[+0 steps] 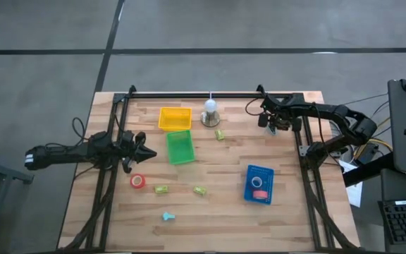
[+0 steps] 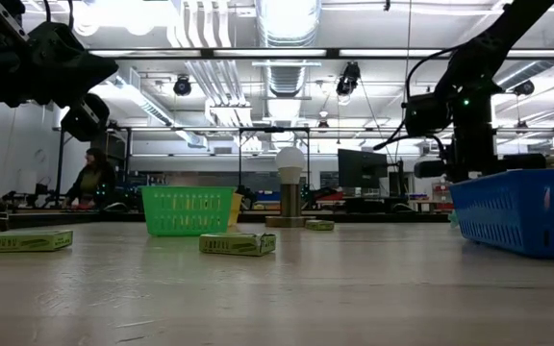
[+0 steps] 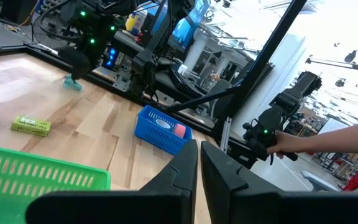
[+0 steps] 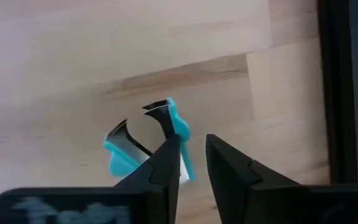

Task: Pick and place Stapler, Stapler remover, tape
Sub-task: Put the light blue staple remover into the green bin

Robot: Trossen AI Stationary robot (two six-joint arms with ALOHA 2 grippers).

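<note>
We see the right pincer (image 4: 191, 158) above a teal staple remover (image 4: 176, 127), partly hidden; the left pincer (image 3: 199, 163) is clenched.

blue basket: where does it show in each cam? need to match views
High view: the blue plastic mesh basket sits on the table's right half, a little in front of the middle.
Low view: far right, close to the camera.
Left wrist view: across the table, beyond the green basket, with a red roll inside.
Right wrist view: not in it.
Shared landmark: the green plastic mesh basket, absent from the right wrist view.
</note>
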